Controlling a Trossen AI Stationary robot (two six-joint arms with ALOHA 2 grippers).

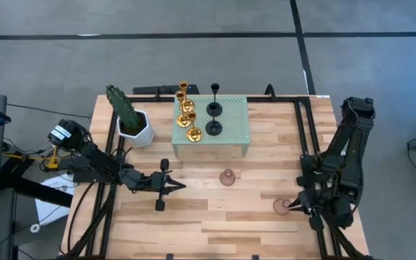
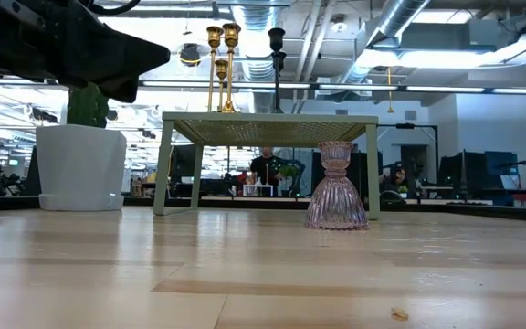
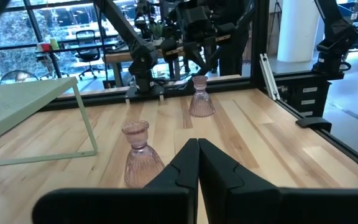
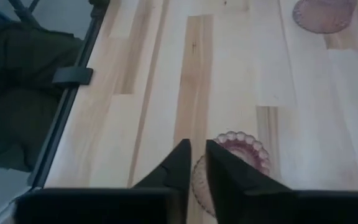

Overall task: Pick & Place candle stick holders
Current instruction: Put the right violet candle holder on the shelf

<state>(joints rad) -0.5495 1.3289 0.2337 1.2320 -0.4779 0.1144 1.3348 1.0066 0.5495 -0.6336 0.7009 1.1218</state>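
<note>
Three gold holders and two black holders stand on their bases on the pale green stand at the table's far middle. One pinkish holder stands on the wood in front of the stand; it also shows in the low view and the left wrist view. My left gripper is shut and empty, level, to its left. The second pinkish holder stands near the right edge. My right gripper slants down to the left at it, with only a narrow slit between its fingers. My right gripper stands over the second pinkish holder's scalloped top rim, slanting down to the left. I cannot tell whether a finger touches it. The holder stands upright on its base on the table.
A green cactus in a white pot stands left of the stand. Black rails run along the table's right and far sides. Bare wood lies along the table's near side.
</note>
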